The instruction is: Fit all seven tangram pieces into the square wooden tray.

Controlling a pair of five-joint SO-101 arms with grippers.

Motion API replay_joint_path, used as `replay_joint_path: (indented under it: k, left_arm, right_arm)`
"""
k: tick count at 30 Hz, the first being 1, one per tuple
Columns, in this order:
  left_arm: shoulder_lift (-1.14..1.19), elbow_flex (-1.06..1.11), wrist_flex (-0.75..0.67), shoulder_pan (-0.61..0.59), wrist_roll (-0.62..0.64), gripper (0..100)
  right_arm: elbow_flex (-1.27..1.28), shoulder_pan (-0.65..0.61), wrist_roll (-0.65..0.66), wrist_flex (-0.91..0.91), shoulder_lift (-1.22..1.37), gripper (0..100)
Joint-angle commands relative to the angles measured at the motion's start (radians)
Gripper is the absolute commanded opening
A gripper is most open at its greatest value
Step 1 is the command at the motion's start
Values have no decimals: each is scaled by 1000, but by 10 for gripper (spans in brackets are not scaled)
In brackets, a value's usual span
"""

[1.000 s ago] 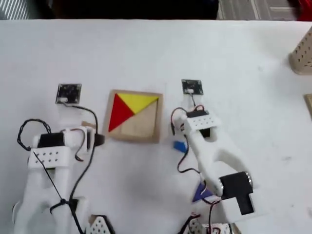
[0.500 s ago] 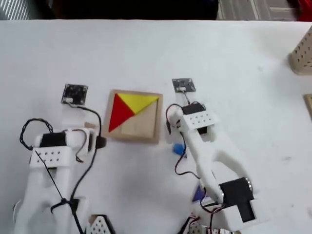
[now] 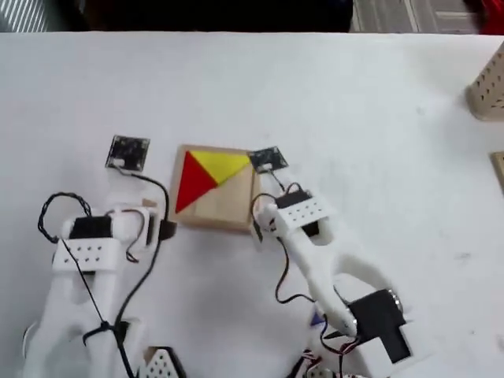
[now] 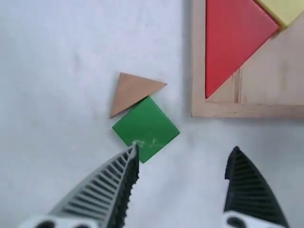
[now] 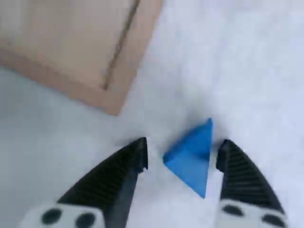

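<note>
Lying on the white tabletop [image 3: 354, 94], the square wooden tray [image 3: 209, 221] holds a red triangle [image 3: 189, 185] and a yellow triangle [image 3: 220, 163] that meet along one edge and fill one side of it, while the other side of its floor shows bare wood. Just outside the tray's rim, a tan triangle [image 4: 133, 90] and a green square [image 4: 147, 127] lie flat and touch each other. The left hand [image 4: 185, 152] hangs above them, spread wide and gripping nothing, with the tip of its pale finger over one corner of the green square. Off another corner of the tray, a blue triangle [image 5: 192, 159] rests on the tabletop. The right hand [image 5: 184, 142] is open around it, one dark finger on either side, with a gap visible between each finger and the piece.
</note>
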Motion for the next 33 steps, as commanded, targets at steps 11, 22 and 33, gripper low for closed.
replay_joint_path:
  k: [11, 22, 33]
  left_arm:
    - [-2, -2, -18, 5, -8, 299]
    - [-2, -2, -18, 5, -8, 298]
    - [-2, -2, -18, 5, -9, 300]
  right_arm:
    - [-26, 47, 91, 1, -2, 35]
    - [-244, 47, 104, 199, 199, 142]
    - [40, 24, 206, 70, -58, 242]
